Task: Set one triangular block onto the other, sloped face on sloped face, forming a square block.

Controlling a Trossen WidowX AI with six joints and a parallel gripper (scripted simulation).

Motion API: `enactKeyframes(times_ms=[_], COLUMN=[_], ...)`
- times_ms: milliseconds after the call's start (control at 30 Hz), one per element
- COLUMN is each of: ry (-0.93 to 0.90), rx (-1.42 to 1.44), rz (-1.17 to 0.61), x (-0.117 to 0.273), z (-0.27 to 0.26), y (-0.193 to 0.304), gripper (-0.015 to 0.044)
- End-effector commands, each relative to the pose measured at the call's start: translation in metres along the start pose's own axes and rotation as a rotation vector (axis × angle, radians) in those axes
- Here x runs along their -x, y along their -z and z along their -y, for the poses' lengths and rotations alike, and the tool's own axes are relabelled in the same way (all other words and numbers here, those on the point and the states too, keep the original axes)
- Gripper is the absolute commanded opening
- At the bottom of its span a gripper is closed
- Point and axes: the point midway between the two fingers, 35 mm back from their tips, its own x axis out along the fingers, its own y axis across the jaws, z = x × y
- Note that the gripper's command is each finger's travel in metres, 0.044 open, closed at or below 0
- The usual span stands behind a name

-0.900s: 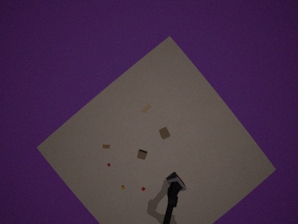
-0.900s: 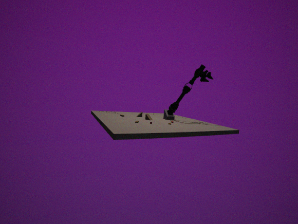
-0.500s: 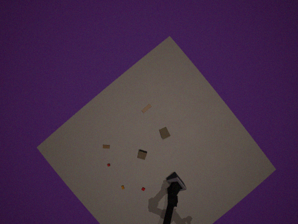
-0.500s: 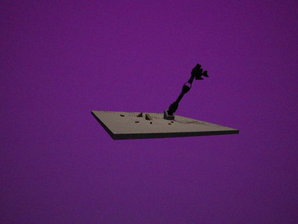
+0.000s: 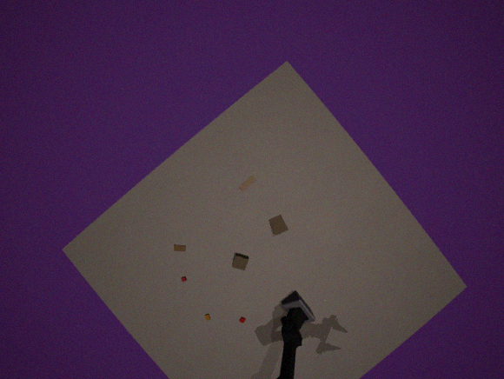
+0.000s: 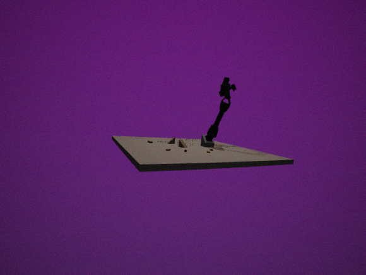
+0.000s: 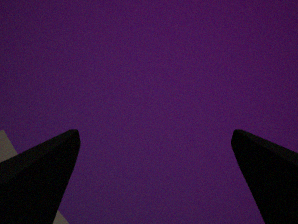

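Note:
One triangular block [image 5: 278, 224] [image 6: 172, 141] stands on the table [image 5: 369, 243] [image 6: 221, 158] near the middle. The other triangular block [image 5: 240, 262] [image 6: 182, 144] stands apart from it, nearer the small cubes. Each shows a wedge-shaped side in the exterior view. Both look brown and square from above. My gripper [image 7: 157, 137] is open and empty in the wrist view, with purple background between its fingers. It is high above the table, far from both blocks, and lies outside the top view; its shadow there shows spread fingers.
A light wooden bar [image 5: 248, 182] [image 6: 149, 142] lies beyond the blocks. A small brown block [image 5: 179, 248] [image 6: 168, 149], two red cubes [image 5: 183, 279] [image 5: 242, 320] and an orange piece [image 5: 208, 317] [image 6: 208, 152] lie to one side. My arm [image 5: 288, 356] [image 6: 218, 120] rises from its base.

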Motion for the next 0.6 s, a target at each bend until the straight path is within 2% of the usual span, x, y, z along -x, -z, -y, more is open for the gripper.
enactKeyframes(times_ms=[0, 300, 567], ry=[-0.163, -0.451, -0.726], rx=[0.106, 0.362, 0.575], rz=[0.092, 0.231, 0.301], x=[0.019, 0.075, 0.142], z=[-0.069, -0.202, -0.317], y=[-0.028, -0.055, -0.045], gripper=[0.044, 0.044, 0.044])
